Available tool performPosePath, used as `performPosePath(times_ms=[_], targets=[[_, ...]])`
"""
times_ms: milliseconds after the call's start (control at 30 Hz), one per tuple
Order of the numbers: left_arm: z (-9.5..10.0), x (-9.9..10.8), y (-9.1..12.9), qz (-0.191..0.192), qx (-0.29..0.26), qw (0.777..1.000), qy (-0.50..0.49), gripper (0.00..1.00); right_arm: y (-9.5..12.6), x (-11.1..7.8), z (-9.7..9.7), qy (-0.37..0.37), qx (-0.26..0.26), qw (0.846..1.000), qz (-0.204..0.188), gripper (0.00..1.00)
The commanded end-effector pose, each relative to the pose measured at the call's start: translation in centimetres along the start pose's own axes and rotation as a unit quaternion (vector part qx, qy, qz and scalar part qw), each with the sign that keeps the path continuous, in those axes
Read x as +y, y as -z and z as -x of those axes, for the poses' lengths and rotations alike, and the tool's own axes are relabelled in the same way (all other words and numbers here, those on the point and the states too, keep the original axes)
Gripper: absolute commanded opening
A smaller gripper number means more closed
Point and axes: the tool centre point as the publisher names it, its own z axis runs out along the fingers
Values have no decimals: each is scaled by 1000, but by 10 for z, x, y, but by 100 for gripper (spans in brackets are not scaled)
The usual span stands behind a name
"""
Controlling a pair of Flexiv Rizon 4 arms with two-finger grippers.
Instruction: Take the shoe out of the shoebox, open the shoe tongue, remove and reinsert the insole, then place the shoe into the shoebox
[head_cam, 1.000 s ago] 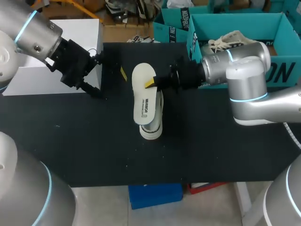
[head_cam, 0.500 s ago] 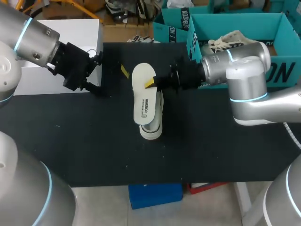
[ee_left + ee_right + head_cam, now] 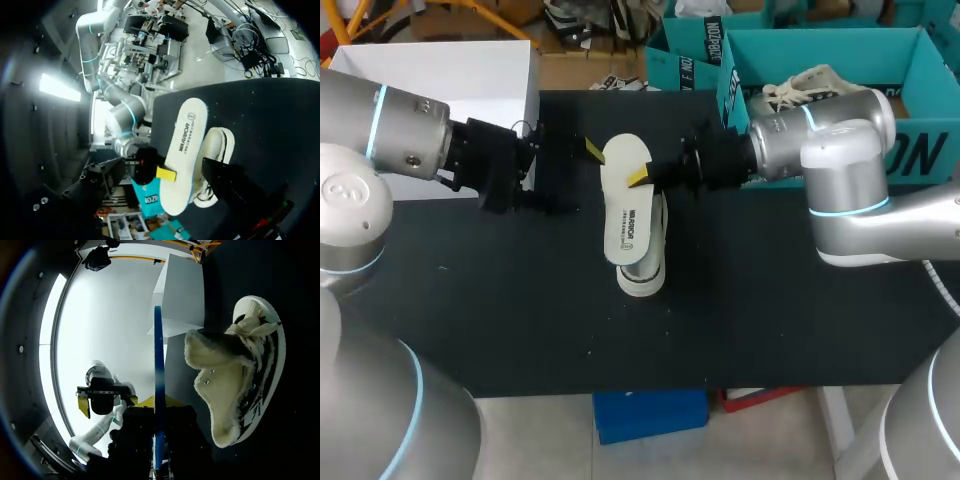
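Insole (image 3: 627, 200), white, sits over the shoe (image 3: 642, 268) at the middle of the black table (image 3: 500, 300). The right hand (image 3: 640, 180) pinches the insole at one edge. The left hand (image 3: 570, 177) faces it from the side, fingers spread around nothing. The teal shoebox (image 3: 920, 60) stands at the table's far end.

From the left wrist, the insole (image 3: 185, 150) covers only an edge of the shoe (image 3: 217, 145).

From the right wrist, the insole (image 3: 158, 365) shows edge-on between the clamping fingers, with the shoe (image 3: 240, 385) just beside it.

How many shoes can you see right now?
2. One shoe lies on the table under the insole held in the right gripper; the other shoe sits in the teal shoebox, partly behind the right arm. More may be hidden.
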Motion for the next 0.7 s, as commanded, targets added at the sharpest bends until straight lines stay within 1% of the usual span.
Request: performPosePath(times_ms=[33,600,633,700], targets=[[-12,4,-4,-47,-47,997,48,100,-1,0,0,0,-1,1000,1,0],[-12,4,-4,-47,-47,997,48,100,-1,0,0,0,-1,1000,1,0],[-16,6,-4,-44,-54,996,50,100,-1,0,0,0,-1,1000,1,0],[-26,12,-2,-49,-85,993,60,100,-1,0,0,0,-1,1000,1,0]])
